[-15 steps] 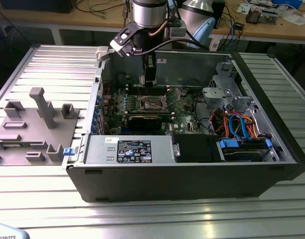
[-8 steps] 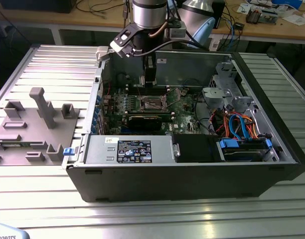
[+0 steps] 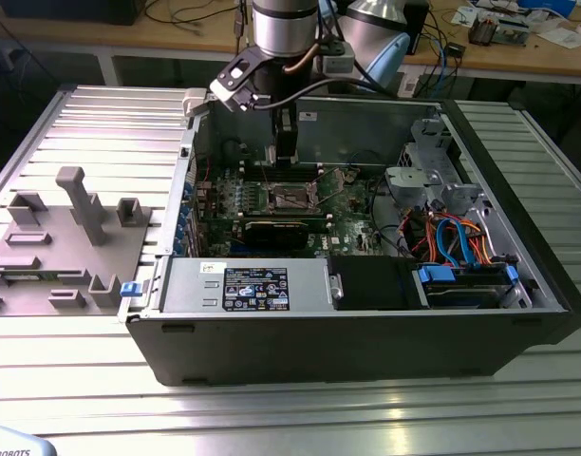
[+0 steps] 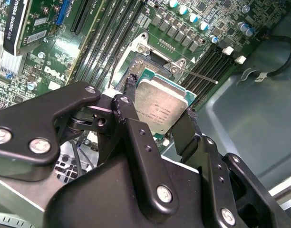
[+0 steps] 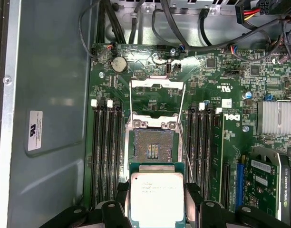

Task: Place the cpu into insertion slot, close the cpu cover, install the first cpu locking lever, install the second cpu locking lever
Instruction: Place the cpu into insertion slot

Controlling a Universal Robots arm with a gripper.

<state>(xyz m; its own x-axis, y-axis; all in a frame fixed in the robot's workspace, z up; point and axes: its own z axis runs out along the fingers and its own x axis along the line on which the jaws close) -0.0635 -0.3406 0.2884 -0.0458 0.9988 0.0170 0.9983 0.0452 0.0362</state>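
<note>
The open computer case [image 3: 347, 328] stands on the ribbed metal worktop [image 3: 271, 418], close to the edge farthest from the exterior camera. A grey fixture [image 3: 63, 247] lies beside the case, toward the worktop's edge at the exterior view's left. Inside the case the power supply [image 3: 243, 285] comes first, and behind it the green motherboard [image 3: 271, 204]. Over the board hangs the pincer [image 3: 286, 160], pointing down. In the second wrist view its two black fingers [image 4: 133, 118] are pinching the cpu [image 4: 160, 107] by two opposite edges, with its silvery face toward the camera. The cpu is in the air, just beside the socket [image 5: 152, 147] and not yet in it. The socket's contacts are bare. A thin locking lever [image 4: 198, 76] lies along the socket. Beyond it the cpu cover [image 5: 156, 85] stands open.
</note>
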